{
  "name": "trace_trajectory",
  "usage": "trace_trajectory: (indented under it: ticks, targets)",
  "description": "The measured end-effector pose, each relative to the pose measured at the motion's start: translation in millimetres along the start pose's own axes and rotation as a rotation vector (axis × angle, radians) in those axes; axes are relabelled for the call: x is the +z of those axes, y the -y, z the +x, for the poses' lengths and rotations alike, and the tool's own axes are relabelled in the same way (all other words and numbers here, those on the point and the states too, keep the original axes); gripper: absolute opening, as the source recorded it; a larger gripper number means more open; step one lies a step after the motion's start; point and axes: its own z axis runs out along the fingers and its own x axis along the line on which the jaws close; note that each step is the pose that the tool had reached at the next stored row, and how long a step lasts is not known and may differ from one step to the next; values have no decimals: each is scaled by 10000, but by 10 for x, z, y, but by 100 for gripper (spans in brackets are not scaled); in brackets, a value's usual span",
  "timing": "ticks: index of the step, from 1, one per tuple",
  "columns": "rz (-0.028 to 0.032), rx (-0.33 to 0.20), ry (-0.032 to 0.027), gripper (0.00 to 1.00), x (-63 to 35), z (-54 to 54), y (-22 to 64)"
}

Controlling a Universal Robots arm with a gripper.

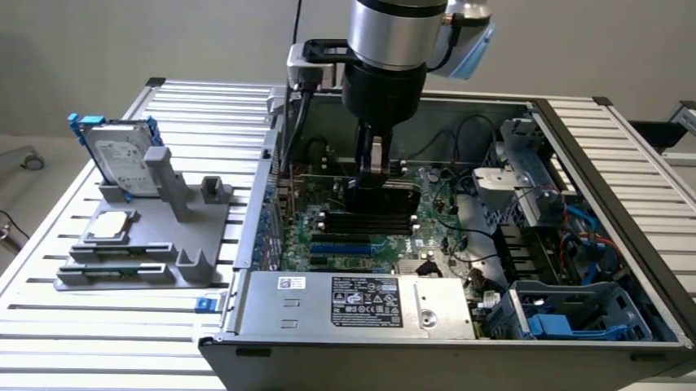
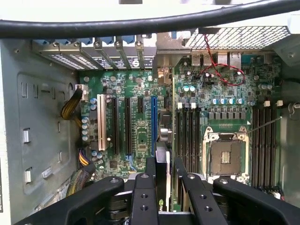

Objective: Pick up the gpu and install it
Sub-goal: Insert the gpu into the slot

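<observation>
My gripper hangs straight down inside the open computer case, shut on the gpu. The card is held upright on edge, its black cooler face showing just below the fingers. In the wrist view the gpu appears edge-on between the two dark fingers, with a strip of green board along one side. It hovers above the motherboard, close to the long blue slot and beside the black expansion slots. Whether the card's edge touches a slot cannot be told.
On the table at the exterior view's left, a grey fixture holds a silver hard drive with blue rails and a small silver chip. Inside the case are the power supply, an open CPU socket, memory slots, cables and drive cages.
</observation>
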Motion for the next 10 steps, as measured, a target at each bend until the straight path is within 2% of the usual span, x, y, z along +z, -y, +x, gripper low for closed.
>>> trace_trajectory:
  ticks: [10]
  targets:
    - [0,-3,0,26,0,2,-3]
